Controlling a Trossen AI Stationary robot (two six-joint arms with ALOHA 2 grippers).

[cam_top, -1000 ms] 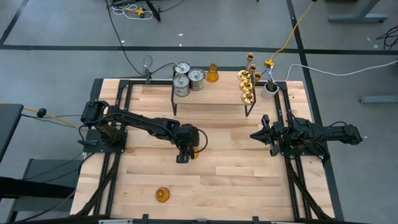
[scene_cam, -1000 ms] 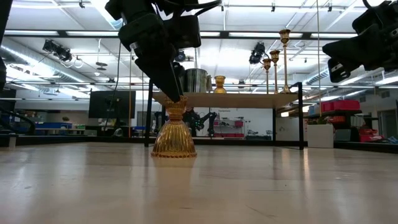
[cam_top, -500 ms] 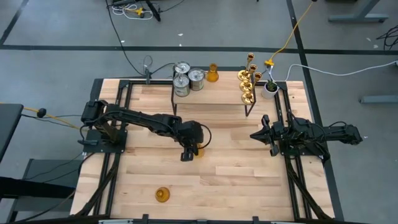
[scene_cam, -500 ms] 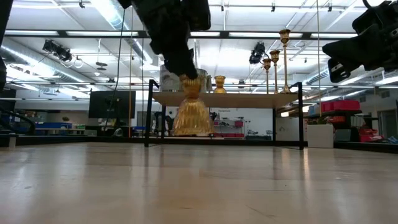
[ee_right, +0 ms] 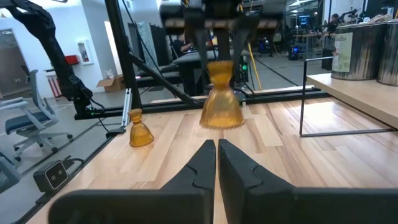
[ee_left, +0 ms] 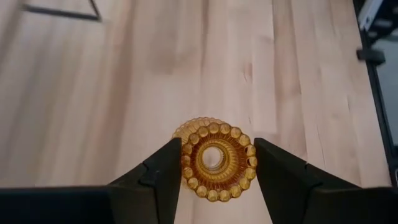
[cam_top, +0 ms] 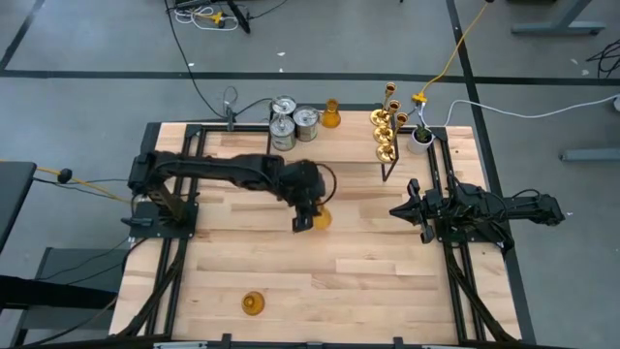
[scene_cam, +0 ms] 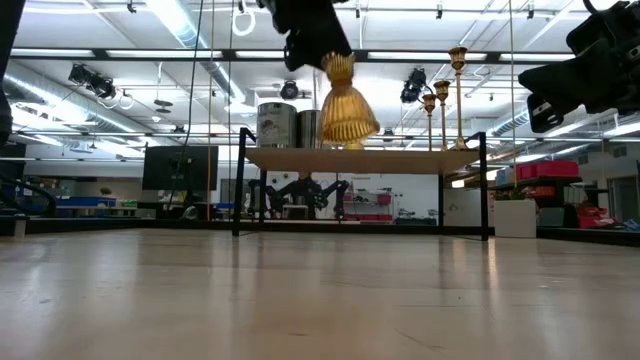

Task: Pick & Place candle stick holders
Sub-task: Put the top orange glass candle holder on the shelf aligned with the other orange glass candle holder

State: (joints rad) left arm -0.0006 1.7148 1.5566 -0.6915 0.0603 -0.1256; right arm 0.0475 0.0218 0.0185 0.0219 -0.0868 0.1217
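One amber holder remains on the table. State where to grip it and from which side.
Grip the amber bell-shaped glass holder by its narrow neck, coming from above: it stands upright on its wide flared base, alone on the wooden table. Best judged from the right wrist view.

So the table (cam_top: 368, 262) was light wood planks with a black frame around it. One amber holder (cam_top: 253, 303) sat on the near left part, well apart from everything else. At the back stood a small raised shelf (cam_top: 329, 145) on black legs: silvery metal cans (cam_top: 291, 123) on its left, another amber one (cam_top: 331, 115) beside them, brass holders (cam_top: 386, 126) on its right. A white pot with a plant (cam_top: 420, 138) was just beside those.
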